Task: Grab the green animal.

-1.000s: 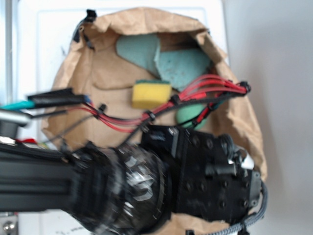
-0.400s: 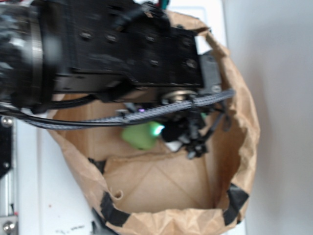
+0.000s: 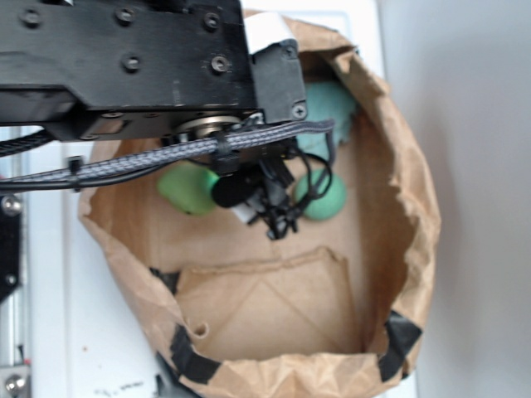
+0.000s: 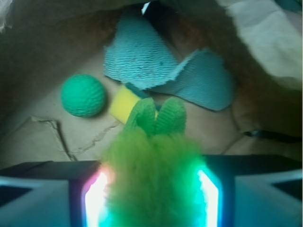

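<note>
The green animal (image 4: 154,170), a shaggy lime-green plush with two darker green limbs poking forward, fills the gap between my gripper (image 4: 152,191) fingers in the wrist view. Both lit pads (image 4: 94,198) press against its sides, so the gripper is shut on it. In the exterior view the toy (image 3: 187,189) shows as a smooth green lump under the black arm (image 3: 149,66), inside the brown paper bag (image 3: 406,249). The fingers themselves are hidden there by the arm and cables.
Also in the bag are a ribbed teal ball (image 4: 83,95) (image 3: 325,199), a yellow sponge (image 4: 123,105) and torn teal foam sheets (image 4: 142,56). The bag's walls stand close all round. A grey braided cable (image 3: 166,153) hangs across the opening.
The arm has swung from the near side of the bag to the far side. Since 0.4 s ago the green animal has shifted up and left with the gripper, uncovering the teal ball.
</note>
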Controlling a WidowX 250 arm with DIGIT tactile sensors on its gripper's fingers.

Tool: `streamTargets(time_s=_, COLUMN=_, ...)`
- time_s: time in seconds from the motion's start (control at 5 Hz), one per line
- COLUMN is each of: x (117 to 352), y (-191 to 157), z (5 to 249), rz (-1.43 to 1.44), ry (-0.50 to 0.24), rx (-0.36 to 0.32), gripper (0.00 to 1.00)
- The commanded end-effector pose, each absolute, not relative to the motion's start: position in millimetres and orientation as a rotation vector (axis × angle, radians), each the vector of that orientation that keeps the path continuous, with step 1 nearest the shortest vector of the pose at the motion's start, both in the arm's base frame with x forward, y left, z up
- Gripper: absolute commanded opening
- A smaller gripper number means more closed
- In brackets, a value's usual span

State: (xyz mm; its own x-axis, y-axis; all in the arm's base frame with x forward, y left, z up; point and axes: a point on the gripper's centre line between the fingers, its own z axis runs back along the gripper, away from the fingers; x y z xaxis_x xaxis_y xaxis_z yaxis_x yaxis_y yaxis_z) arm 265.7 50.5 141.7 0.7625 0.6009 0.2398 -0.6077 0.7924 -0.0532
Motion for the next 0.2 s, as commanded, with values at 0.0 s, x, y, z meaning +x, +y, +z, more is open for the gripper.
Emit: streamTargets(time_s=0.0, x=275.6, y=48.1, z=190.4, rz=0.662, ry=-0.569, rx=-0.067, gripper=0.0)
